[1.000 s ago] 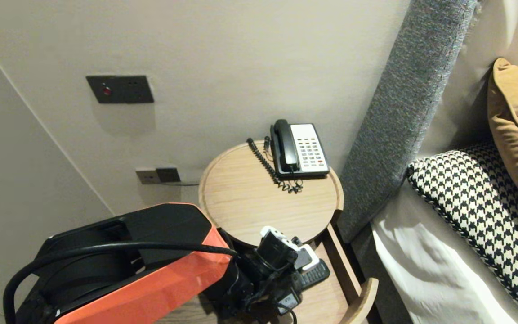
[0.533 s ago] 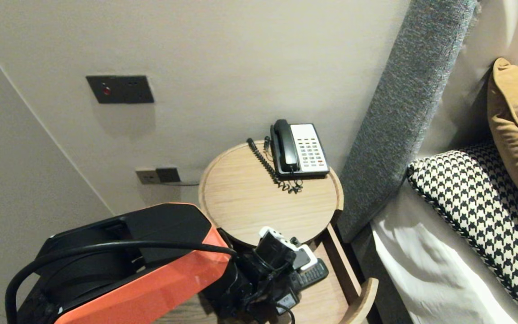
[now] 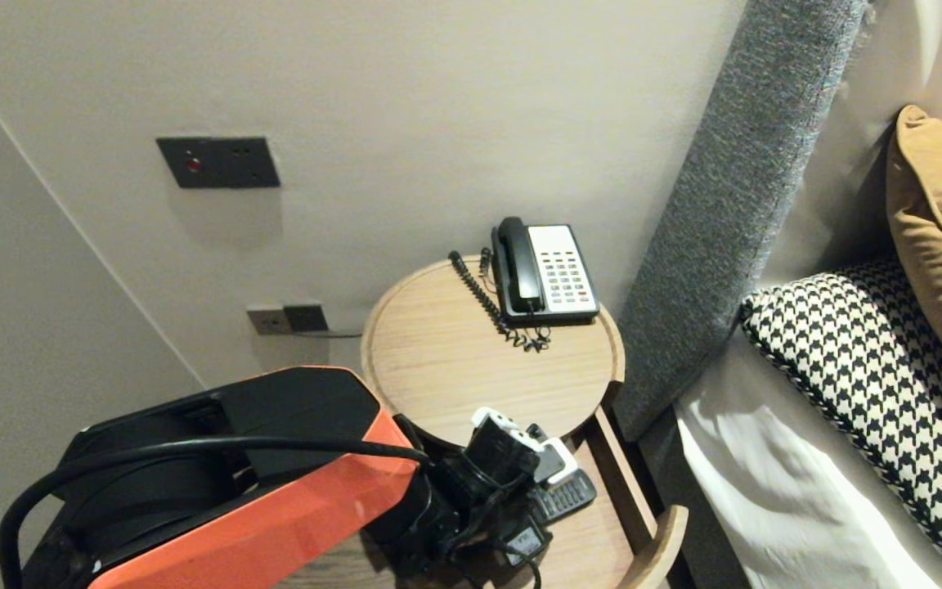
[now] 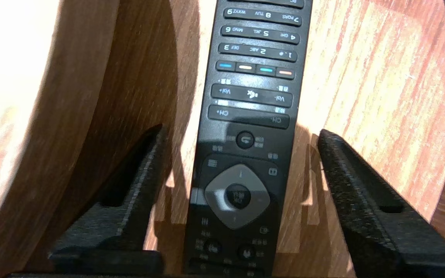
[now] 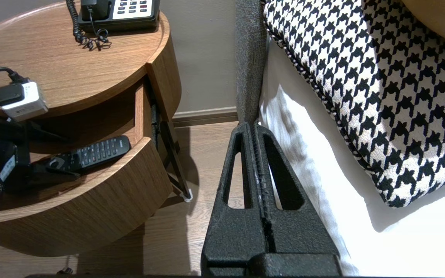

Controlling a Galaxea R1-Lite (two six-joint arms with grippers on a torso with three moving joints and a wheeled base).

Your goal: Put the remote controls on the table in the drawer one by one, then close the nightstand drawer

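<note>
Black remote flat on the bottom of the open drawer, under the round worktop. Left tool astride it, released: fingers spread wider than a second ago, clear of both edges. Remote almost where it lay before. Right tool clenched, empty, beside the bed.

A beige wall, fitted with a switch panel and sockets, is seen behind a round wooden bedside table. Beside it are set a grey headboard, white bedding and a houndstooth pillow; wood flooring is laid below.
</note>
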